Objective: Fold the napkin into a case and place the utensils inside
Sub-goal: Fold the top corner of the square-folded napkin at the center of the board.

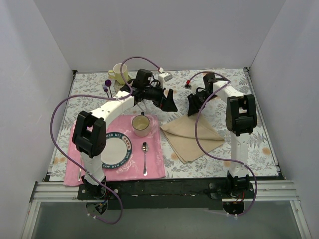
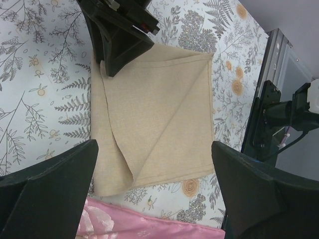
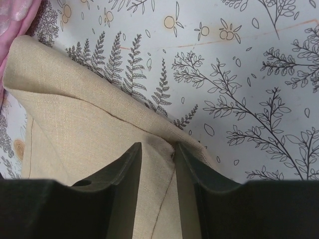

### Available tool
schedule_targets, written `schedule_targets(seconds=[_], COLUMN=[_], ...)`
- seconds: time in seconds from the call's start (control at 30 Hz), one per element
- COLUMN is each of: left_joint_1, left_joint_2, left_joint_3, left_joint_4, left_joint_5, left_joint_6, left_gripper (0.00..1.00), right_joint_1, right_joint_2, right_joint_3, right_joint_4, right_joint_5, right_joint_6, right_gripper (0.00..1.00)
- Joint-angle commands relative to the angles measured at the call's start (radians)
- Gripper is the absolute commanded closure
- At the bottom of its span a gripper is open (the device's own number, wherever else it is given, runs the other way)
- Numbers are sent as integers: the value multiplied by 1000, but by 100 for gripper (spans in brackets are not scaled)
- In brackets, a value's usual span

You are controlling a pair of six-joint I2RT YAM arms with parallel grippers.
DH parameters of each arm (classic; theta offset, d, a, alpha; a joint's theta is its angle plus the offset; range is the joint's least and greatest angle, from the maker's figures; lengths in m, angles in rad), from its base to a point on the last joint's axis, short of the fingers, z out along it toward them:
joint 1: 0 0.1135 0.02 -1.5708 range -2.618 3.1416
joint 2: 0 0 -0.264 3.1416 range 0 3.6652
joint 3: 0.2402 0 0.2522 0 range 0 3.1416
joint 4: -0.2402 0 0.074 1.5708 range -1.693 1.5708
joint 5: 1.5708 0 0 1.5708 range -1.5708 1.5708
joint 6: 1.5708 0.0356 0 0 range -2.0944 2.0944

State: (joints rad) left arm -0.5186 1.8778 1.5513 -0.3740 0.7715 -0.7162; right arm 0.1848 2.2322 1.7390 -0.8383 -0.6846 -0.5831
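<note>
Napkin [image 1: 192,137]: folded beige cloth, flat on the floral tablecloth [image 1: 251,142], just right of the pink placemat [image 1: 154,167].
Left gripper [image 1: 168,103]: hovers off the placemat's far right corner, fingers spread wide, holding nothing.
Right gripper [image 3: 158,149]: farther right of the placemat, fingers a narrow gap apart, tips on the napkin's far corner, cloth between them.

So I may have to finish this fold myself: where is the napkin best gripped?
At its far corner, from straight above. There the napkin has a raised ridge where the folded flap's edge lifts off the tablecloth, so fingers can pinch across it. Elsewhere it lies flat and offers little to grip. The right gripper straddles that ridge.
</note>
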Motion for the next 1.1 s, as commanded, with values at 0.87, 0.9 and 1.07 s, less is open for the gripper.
schedule_targets(seconds=[0.87,0.9,1.07], left_joint_1=[6,5,3], left_joint_2=[57,63,75], left_joint_3=[47,41,1], left_joint_4=[-94,-88,-51], left_joint_5=[127,127,155], left_joint_6=[-20,-26,-84], left_gripper=[2,2,2], right_joint_1=[-62,-62,-62], right_joint_2=[-80,-79,-75], right_joint_3=[73,73,77], right_joint_4=[14,25,56], right_joint_5=[65,65,80], right_joint_6=[-6,6,12], right_gripper=[99,99,99])
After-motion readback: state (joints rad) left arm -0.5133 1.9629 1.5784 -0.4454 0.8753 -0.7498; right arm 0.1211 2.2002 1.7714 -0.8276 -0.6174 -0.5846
